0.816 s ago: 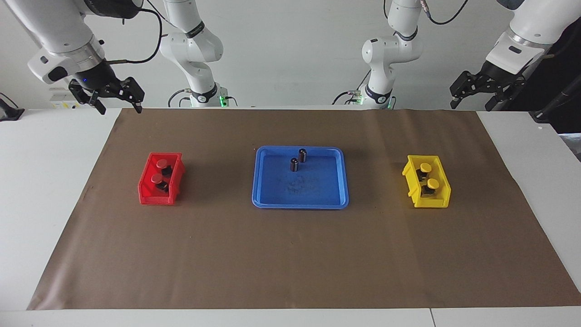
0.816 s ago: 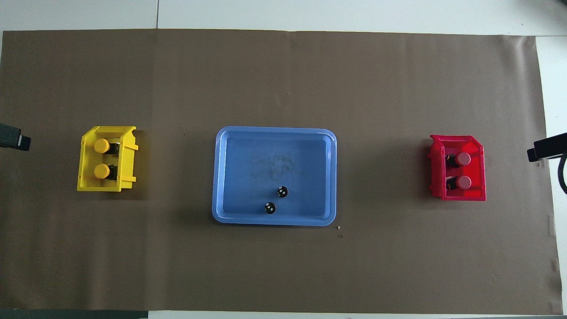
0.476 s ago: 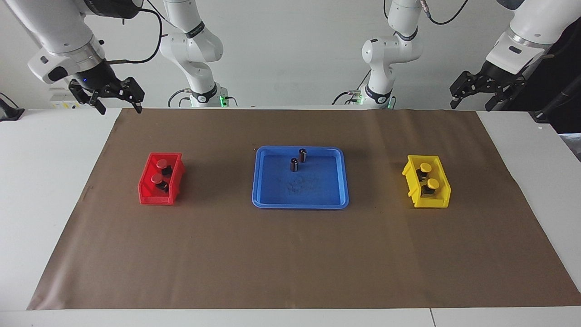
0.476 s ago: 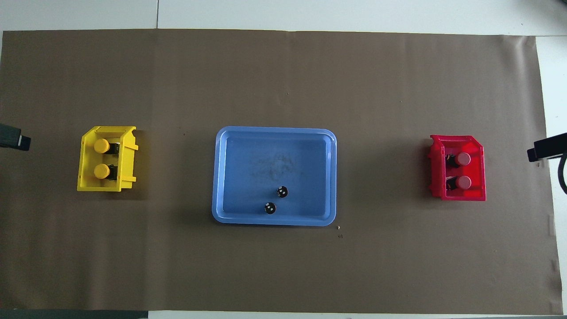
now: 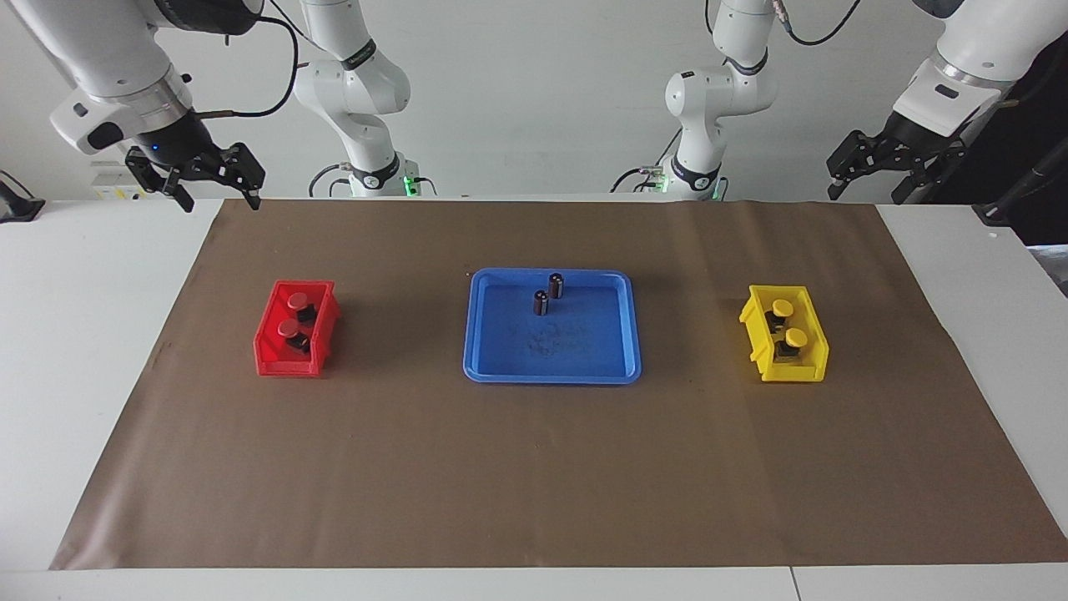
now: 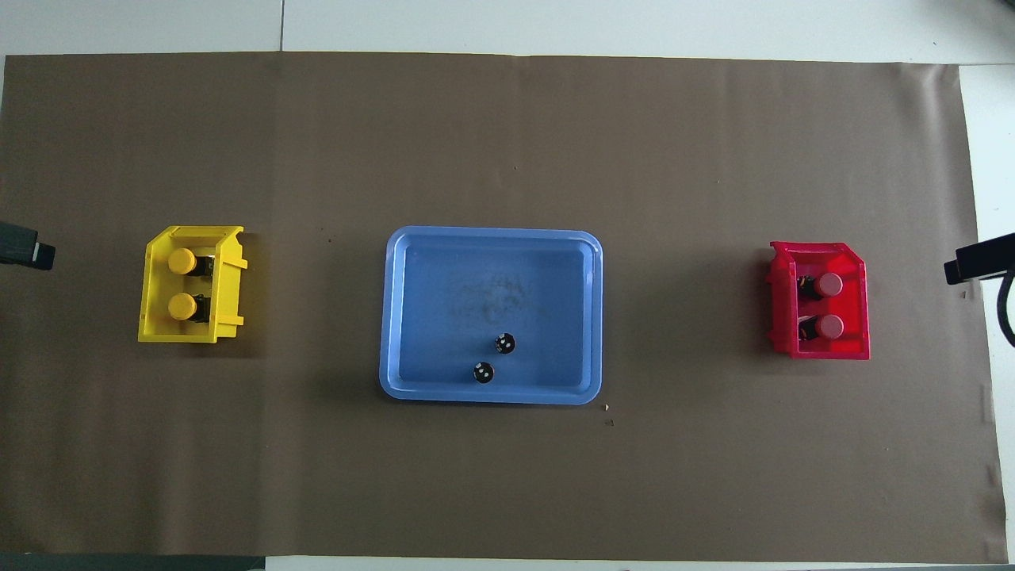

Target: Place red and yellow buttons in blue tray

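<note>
A brown mat (image 5: 534,467) is covering the counter (image 5: 92,351), leaving wide open room around the blue tray (image 5: 609,367) sitting mid-mat. 2 dark cylinders (image 5: 548,295) are standing in the tray's end nearer the robots. The 2 red buttons (image 5: 294,315) are lying in the red bin (image 5: 279,359), the 2 yellow buttons (image 5: 788,324) in the yellow bin (image 5: 813,367), evidently sorted by colour. Both hands are hanging open and empty: right hand (image 5: 219,199), left hand (image 5: 863,192), each over its own side edge.
</note>
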`<state>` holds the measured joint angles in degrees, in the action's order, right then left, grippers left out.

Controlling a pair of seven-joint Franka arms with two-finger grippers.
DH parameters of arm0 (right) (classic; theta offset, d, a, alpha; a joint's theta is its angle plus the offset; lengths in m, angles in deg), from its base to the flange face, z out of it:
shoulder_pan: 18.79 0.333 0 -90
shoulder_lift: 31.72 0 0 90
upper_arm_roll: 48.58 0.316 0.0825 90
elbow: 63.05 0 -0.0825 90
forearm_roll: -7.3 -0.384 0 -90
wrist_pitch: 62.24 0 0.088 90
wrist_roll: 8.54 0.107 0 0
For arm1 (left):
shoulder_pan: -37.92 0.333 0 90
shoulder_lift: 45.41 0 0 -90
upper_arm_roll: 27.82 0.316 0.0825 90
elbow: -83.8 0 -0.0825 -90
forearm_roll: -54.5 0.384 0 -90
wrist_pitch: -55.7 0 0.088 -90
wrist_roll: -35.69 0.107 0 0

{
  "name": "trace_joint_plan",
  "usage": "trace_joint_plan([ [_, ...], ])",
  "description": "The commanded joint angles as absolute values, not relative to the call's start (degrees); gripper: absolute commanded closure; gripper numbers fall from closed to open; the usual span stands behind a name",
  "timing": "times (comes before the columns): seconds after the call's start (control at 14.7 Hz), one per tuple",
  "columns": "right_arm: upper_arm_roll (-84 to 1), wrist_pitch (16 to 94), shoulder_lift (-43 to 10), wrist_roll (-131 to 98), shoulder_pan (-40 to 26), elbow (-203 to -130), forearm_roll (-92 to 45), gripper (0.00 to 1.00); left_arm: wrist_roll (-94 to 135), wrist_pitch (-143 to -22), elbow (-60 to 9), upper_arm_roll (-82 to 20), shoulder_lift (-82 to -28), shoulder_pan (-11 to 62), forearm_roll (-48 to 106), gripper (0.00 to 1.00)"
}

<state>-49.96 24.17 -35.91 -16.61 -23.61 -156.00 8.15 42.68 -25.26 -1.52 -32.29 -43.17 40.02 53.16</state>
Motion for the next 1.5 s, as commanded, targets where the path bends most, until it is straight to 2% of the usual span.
trace_joint_plan([
  [0.0,-49.63,30.54,-36.98,-16.63,-23.8,-160.76,7.48,0.19,43.08,-24.81,-3.04,-32.39,-41.63,40.47,53.62,0.0],
  [0.27,-49.54,43.99,-37.26,-16.45,-23.72,-170.79,7.21,0.25,42.99,-24.63,-3.04,-32.39,-41.72,40.38,53.62,0.0],
  [0.61,-49.63,54.46,-28.92,-16.36,-23.8,-173.26,1.5,0.28,42.99,-23.75,-3.21,-32.22,-41.1,40.56,53.62,0.0],
  [0.75,-49.63,59.99,-28.9,-16.8,-23.8,-177.9,1.59,0.3,42.81,-23.93,-3.3,-32.13,-40.93,40.56,53.62,0.0],
  [0.95,-49.63,64.31,-29.25,-17.33,-23.72,-182.92,2.02,0.32,42.72,-23.93,-4.62,-32.13,-40.14,40.56,53.71,0.0],
  [1.43,-49.63,69.94,-30.31,-21.98,-23.98,-189.26,5.63,0.32,41.41,-24.54,-6.72,-32.13,-39.35,40.47,53.8,0.0],
])
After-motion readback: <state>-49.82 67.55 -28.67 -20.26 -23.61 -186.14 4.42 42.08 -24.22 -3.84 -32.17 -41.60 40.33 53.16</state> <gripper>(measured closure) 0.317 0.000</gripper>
